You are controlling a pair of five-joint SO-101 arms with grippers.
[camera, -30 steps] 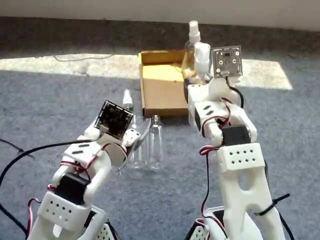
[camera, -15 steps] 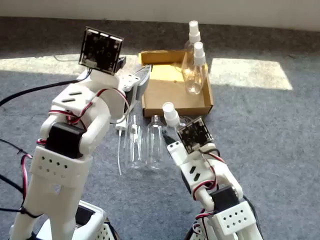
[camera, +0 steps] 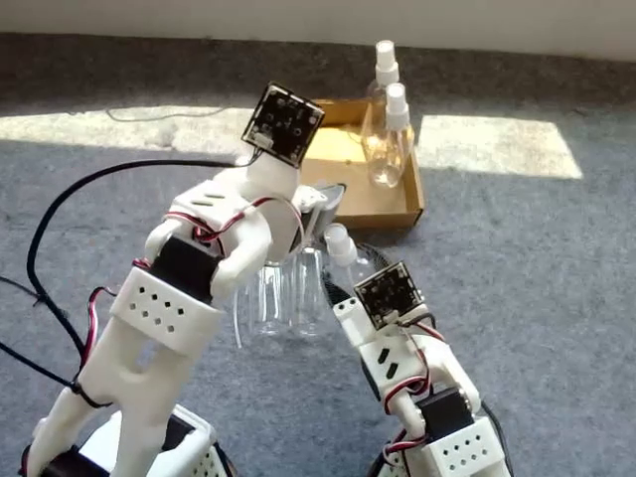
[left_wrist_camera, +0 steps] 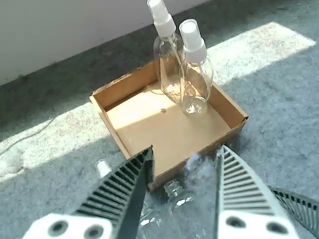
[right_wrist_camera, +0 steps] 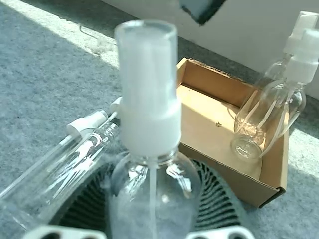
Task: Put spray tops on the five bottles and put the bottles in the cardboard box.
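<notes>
**Capped bottle gripped, ready for the box**

The right gripper (right_wrist_camera: 149, 206) is pinching a clear plastic bottle with a white spray top (right_wrist_camera: 148, 124) upright, its body clamped low and the top rising clear above. Just beyond, two uncapped clear bottles (camera: 310, 288) and two loose white spray tops with their tubes (right_wrist_camera: 87, 124) lie on the grey carpet (camera: 537, 278). The left gripper (left_wrist_camera: 185, 154), spread wide and empty, hangs over them near the front wall of the shallow brown cardboard box (left_wrist_camera: 144, 119), where two capped clear bottles (left_wrist_camera: 194, 89) stand in a far corner. The carry probably wants a lift over that wall, bottle kept upright, passing round the left gripper and setting down short of the standing pair.
</notes>
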